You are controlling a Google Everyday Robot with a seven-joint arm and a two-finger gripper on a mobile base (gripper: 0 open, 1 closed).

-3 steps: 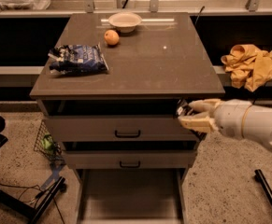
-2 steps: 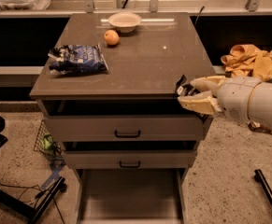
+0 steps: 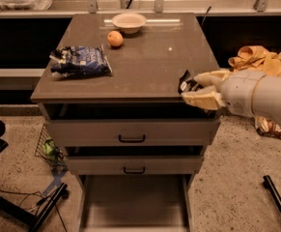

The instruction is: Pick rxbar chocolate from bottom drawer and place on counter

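Note:
My gripper comes in from the right, level with the front right corner of the counter. Its pale fingers are shut on the rxbar chocolate, a small black wrapper with pale print, which sticks out to the left over the counter's right edge. The bottom drawer stands pulled open below, its pale floor bare.
A blue-and-white snack bag lies at the counter's left. An orange and a white bowl sit at the back. Two shallow drawers with black handles are slightly open. Yellow cloth lies at the right.
My gripper has risen from beside the top drawer front to the level of the counter's right edge, carrying the black bar with it.

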